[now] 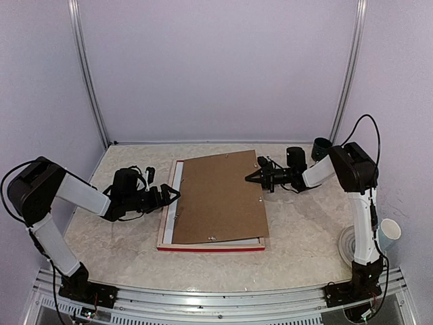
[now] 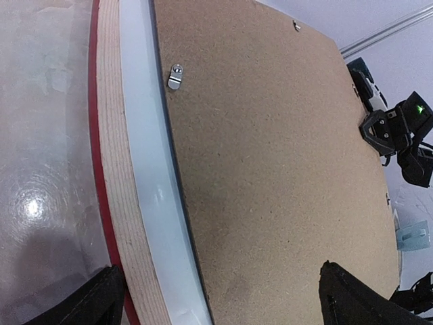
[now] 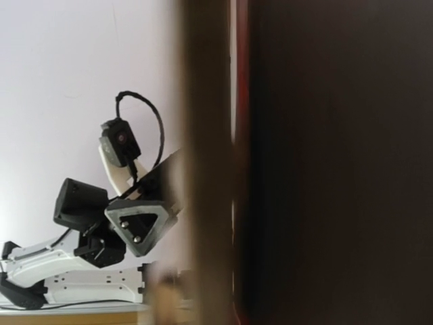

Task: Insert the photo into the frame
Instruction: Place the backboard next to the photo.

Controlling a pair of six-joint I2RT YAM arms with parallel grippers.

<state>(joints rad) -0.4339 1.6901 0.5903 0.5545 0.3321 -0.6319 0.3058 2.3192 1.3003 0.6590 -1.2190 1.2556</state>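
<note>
A: Where is the photo?
B: Its picture side shows nowhere. A white strip (image 2: 154,183) runs along the left side of the frame (image 1: 210,248), between the pale wooden rim and a brown hardboard panel (image 1: 218,196). Whether that strip is the photo's border or some other sheet, I cannot tell.
A: And the frame itself?
B: It lies flat in the middle of the marbled surface (image 1: 304,230), back upward, with its red edge showing along the near side. The hardboard panel lies on top of it, slightly askew, and its near right corner pokes just past the frame's right side. A small metal turn clip (image 2: 175,76) sits at the panel's left edge.
A: The left gripper (image 1: 172,196)?
B: It is low at the frame's left side, jaws wide apart and holding nothing. In its wrist view the two fingers stand either side of the rim, the white strip and a broad part of the panel. Whether they touch anything, I cannot tell.
A: And the right gripper (image 1: 251,177)?
B: Its jaws are together, with the tip at the panel's right edge near the far corner. The middle and right of its wrist view are filled with blurred brown and dark surfaces, so contact can't be judged. A paper cup (image 1: 389,233) stands to the right of that arm, well apart from the frame.
</note>
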